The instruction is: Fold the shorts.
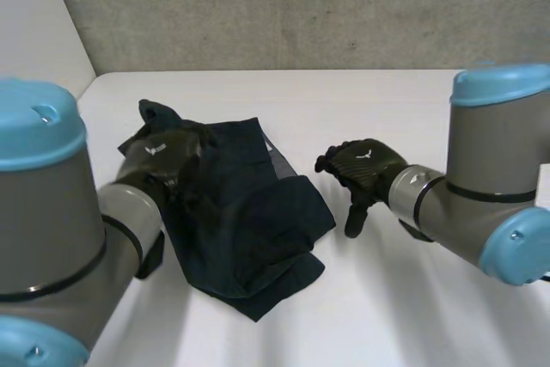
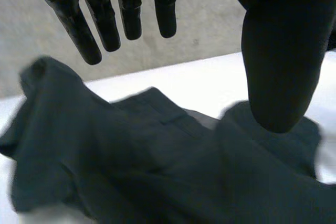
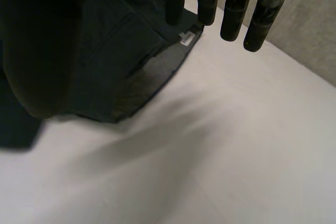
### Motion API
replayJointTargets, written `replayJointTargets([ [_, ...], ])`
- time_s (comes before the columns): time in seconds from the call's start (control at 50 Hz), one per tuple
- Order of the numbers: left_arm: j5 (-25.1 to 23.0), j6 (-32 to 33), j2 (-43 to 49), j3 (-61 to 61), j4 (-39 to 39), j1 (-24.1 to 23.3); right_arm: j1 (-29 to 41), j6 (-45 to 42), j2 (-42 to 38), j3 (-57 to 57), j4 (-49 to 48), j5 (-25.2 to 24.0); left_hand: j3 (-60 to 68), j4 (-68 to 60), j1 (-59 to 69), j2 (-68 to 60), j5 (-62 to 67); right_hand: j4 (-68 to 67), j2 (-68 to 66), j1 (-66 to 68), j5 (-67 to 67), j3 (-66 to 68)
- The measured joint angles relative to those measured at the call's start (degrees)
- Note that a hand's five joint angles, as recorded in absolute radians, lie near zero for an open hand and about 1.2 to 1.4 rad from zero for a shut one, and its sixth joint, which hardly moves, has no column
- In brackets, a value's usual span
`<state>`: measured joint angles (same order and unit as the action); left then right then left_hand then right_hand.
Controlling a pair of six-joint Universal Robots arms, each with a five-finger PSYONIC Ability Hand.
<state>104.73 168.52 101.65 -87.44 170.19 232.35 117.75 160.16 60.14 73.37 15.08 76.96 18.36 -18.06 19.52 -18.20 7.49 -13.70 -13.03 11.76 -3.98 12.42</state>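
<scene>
Dark shorts (image 1: 249, 212) lie crumpled on the white table (image 1: 404, 307), with a pale inner waistband patch showing at their far right edge. My left hand (image 1: 163, 152) hovers over the shorts' left part. In its wrist view its fingers (image 2: 105, 19) hang straight above the cloth (image 2: 131, 156), holding nothing. My right hand (image 1: 361, 165) sits just right of the shorts, off the cloth. Its straight fingers (image 3: 231, 9) hang over bare table beside the shorts' edge (image 3: 115, 61), where a small white label shows.
A grey concrete wall (image 1: 301, 6) runs behind the table's far edge. Bare table lies in front of the shorts and to their right.
</scene>
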Motion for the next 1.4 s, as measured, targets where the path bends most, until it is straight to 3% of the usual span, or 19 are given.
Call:
replayJointTargets([
  [0.1,2.2,-5.3,2.3,-0.7,-0.9,-3.0,0.0,4.2,-1.6,1.5,-5.9,-4.4,-0.6,0.5,-1.0,0.7,-0.6,0.0,0.0,0.0,0.0,0.0],
  [0.22,6.0,-8.8,5.8,-0.8,-0.8,-4.5,0.2,3.0,-2.1,4.0,-11.6,-7.9,-0.6,0.5,-1.0,0.7,-0.6,0.0,0.0,0.0,0.0,0.0],
  [0.5,7.5,-10.6,13.3,2.1,-0.3,-6.4,1.0,-7.1,-7.7,5.9,-17.4,-8.1,-0.2,0.1,-0.7,0.0,0.4,-1.3,-1.9,1.3,-1.7,2.4],
  [0.54,7.5,-10.6,14.2,2.7,-0.3,-6.5,1.1,-7.4,-8.5,5.7,-18.7,-8.0,2.5,-2.8,1.9,-2.7,3.5,-4.2,-4.9,4.0,-4.3,5.5],
  [0.56,7.5,-10.5,15.4,3.4,-0.3,-6.6,1.2,-7.4,-9.0,5.5,-20.1,-7.9,14.6,-15.1,15.6,-14.9,15.5,-20.5,-22.5,19.6,-19.2,21.8],
  [0.6,7.5,-10.5,16.3,4.1,-0.3,-6.5,1.3,-7.3,-9.3,5.3,-21.4,-7.8,28.4,-29.0,30.5,-30.0,28.8,-43.6,-45.1,38.0,-40.4,44.8],
  [0.66,7.3,-10.1,17.3,5.4,-0.5,-6.4,1.4,-6.8,-8.7,5.1,-23.2,-7.6,47.0,-48.0,43.7,-47.9,47.4,-53.5,-54.3,43.5,-50.8,54.4],
  [0.76,6.6,-7.5,16.8,8.4,-1.6,-6.0,1.4,-5.9,-4.9,4.9,-24.0,-7.3,48.6,-50.3,43.7,-49.9,48.4,-54.4,-54.4,43.7,-51.5,55.0],
  [0.86,3.5,3.1,12.7,13.8,-5.2,-4.4,1.4,-4.6,2.6,3.7,-22.5,-6.0,48.9,-50.3,43.7,-50.1,48.4,-54.5,-54.4,43.7,-51.5,55.0],
  [0.94,-2.7,15.4,7.8,20.0,-8.1,-1.4,1.1,-3.9,9.7,0.0,-16.6,-3.8,49.1,-50.4,43.7,-50.3,48.4,-54.5,-54.4,43.7,-51.5,55.0],
  [1.0,-7.4,20.2,5.6,23.7,-9.5,0.2,0.9,-3.8,13.6,-3.4,-10.8,-2.5,49.6,-50.4,43.7,-50.3,48.4,-54.5,-54.4,43.7,-51.5,55.0],
  [1.14,-16.5,23.8,4.4,29.3,-12.0,3.8,1.4,-3.8,17.3,-7.3,-1.5,-1.0,49.6,-50.6,43.8,-50.3,48.4,-54.5,-54.4,44.2,-51.5,55.0],
  [1.28,-21.0,25.7,9.2,29.3,-13.5,8.4,1.9,-3.6,16.3,-4.8,-0.1,1.0,49.5,-50.4,43.8,-50.2,48.4,-54.5,-54.4,44.2,-51.5,55.0],
  [1.3,-21.1,26.2,10.2,29.1,-13.7,8.8,2.0,-3.6,15.7,-4.3,-0.2,1.3,48.3,-48.8,43.4,-48.2,48.0,-54.5,-54.4,44.2,-51.5,55.0],
  [1.32,-21.2,27.1,12.0,28.7,-14.0,9.4,2.1,-3.5,14.3,-3.6,-0.5,1.8,37.5,-37.8,34.5,-36.9,38.5,-54.5,-54.4,44.2,-51.5,55.0],
  [1.4,-21.1,29.1,16.1,27.2,-14.5,9.9,2.4,-2.7,9.7,-2.0,-1.7,2.5,18.7,-19.2,15.9,-18.7,19.9,-54.5,-54.4,44.2,-51.5,55.0],
])
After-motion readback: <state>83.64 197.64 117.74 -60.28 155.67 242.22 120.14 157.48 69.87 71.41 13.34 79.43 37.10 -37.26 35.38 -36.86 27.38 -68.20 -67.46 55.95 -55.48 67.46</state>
